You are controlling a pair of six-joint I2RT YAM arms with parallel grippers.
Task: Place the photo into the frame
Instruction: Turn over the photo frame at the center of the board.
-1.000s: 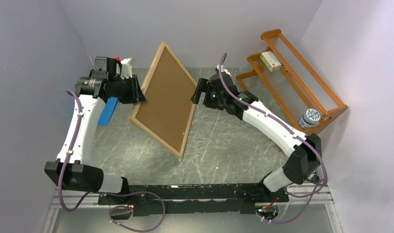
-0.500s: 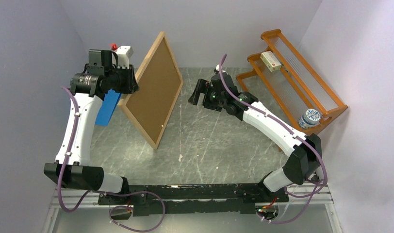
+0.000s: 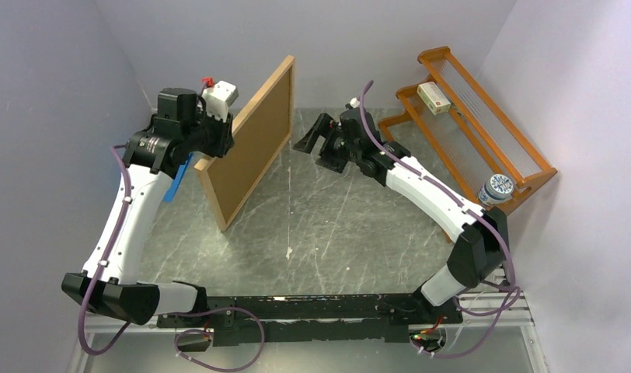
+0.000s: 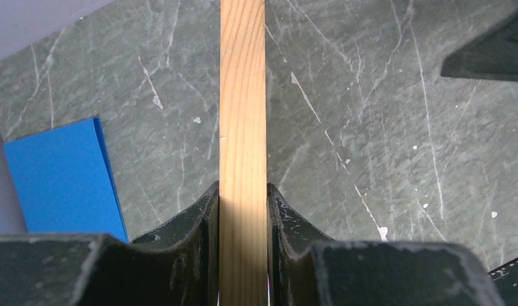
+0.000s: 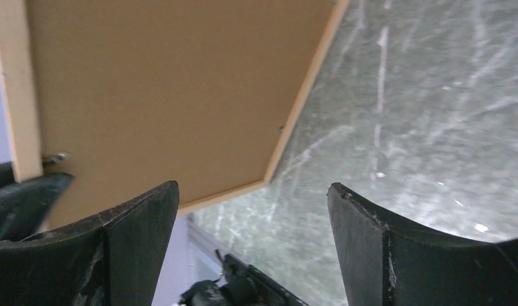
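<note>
One frame [image 3: 250, 148] held upright, its edge pinched by the left end effector [image 4: 242, 191]; right end effector [image 5: 251, 188] spread beside it. One blue sheet [image 4: 62, 178], one rack [image 3: 483, 116] nearby.

Rectangular frame [image 3: 250, 148], narrow light-orange wooden border, brown backing panel [image 5: 167, 83] showing (front face hidden), tilted steeply on edge, left of centre

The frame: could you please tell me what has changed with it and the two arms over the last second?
The left gripper, clamped on the frame throughout, has swung it leftward and nearer to upright. The right gripper, open, was by the frame's right corner and now stands clear of it. The blue sheet and the rack have not moved.
</note>
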